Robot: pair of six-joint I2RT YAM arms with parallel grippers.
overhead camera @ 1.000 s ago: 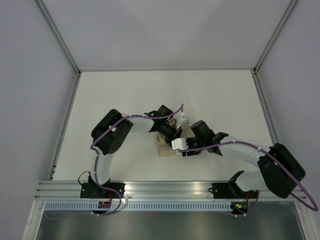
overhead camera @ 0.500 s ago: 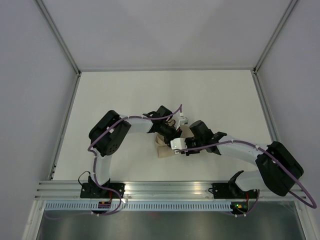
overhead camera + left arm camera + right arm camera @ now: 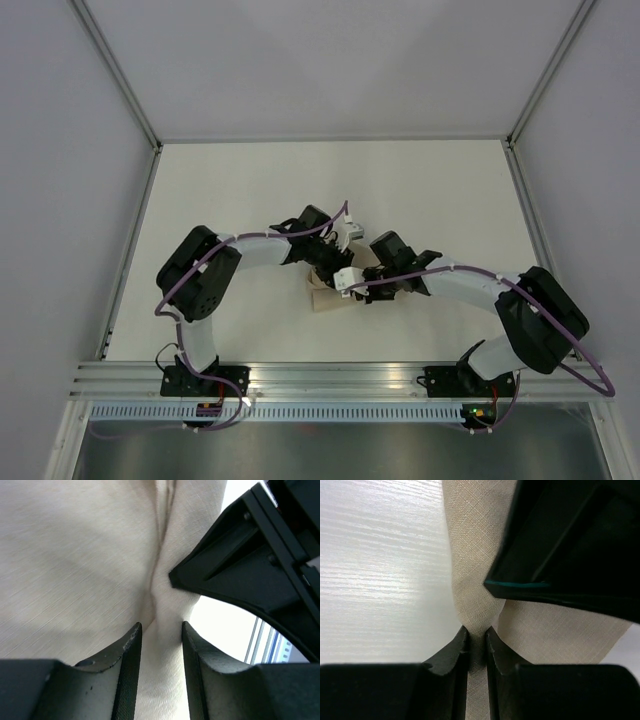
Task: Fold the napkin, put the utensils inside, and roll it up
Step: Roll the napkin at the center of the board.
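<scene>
The beige napkin (image 3: 324, 300) lies partly folded mid-table, mostly covered by both wrists. My left gripper (image 3: 331, 268) comes from the far-left side. Its fingers (image 3: 131, 645) stand apart on either side of a ridge of the napkin (image 3: 75, 555), so it is open. My right gripper (image 3: 476, 630) is shut on a thin fold of the napkin (image 3: 470, 530), pinching it flat. In the top view the right gripper (image 3: 347, 286) sits just right of the left one. The utensils are hidden. A thin teal sliver (image 3: 517, 584) shows at a black edge; I cannot tell what it is.
White tabletop (image 3: 240, 190) surrounds the napkin, with a metal rail (image 3: 330, 375) along the near edge and white walls on three sides. The two wrists crowd each other: the right gripper's black body (image 3: 250, 570) looms close in the left wrist view.
The left jaws have spread apart around the napkin ridge. The right jaws have closed on a fold. Both wrists and the left elbow have shifted a little leftward.
</scene>
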